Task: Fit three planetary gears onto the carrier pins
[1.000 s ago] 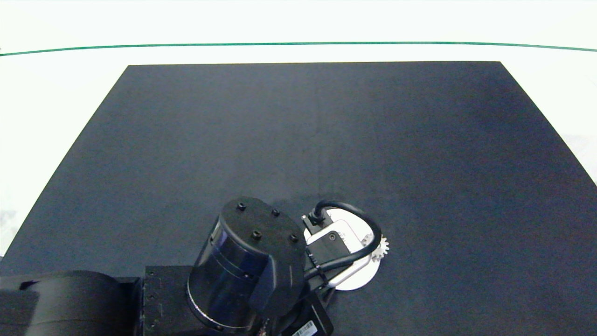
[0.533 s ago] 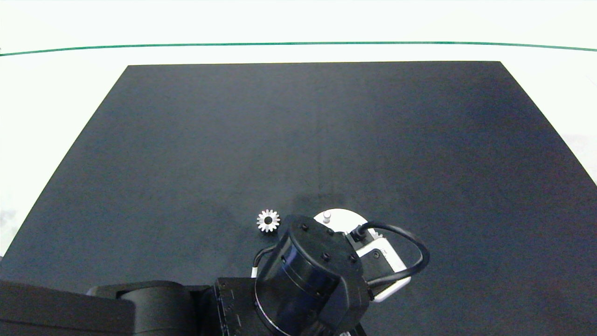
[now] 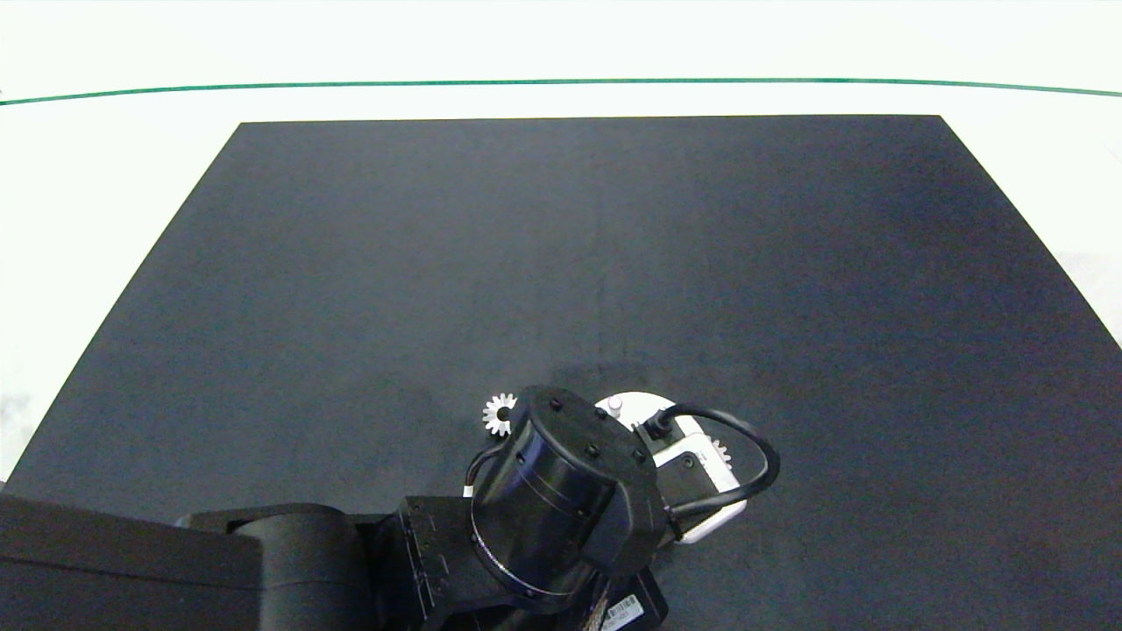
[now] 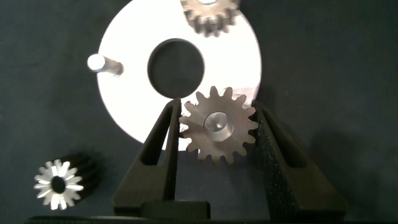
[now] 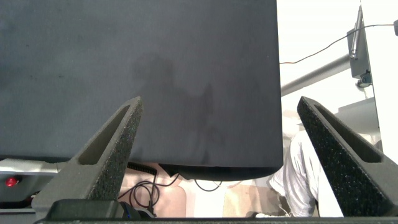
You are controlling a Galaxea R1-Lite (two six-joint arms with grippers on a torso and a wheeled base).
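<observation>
- My left claw (image 4: 217,124) hovers over the white disc (image 4: 124,99), which lies on the black mat (image 3: 561,263) near its front edge, about midway along.
- Its fingers (image 4: 158,149) stand either side of a gear (image 4: 219,124) held up over a pin at the disc's rim; both touch the teeth, so I am gripping it.
- A second gear (image 4: 210,14) sits on another pin across the centre hole.
- The third pin (image 4: 99,62) stands bare.
- The third gear (image 4: 58,183) lies on the mat just beside the disc.
- My right claw (image 5: 217,155) hangs spread wide over an edge of the mat, holding nothing.
</observation>
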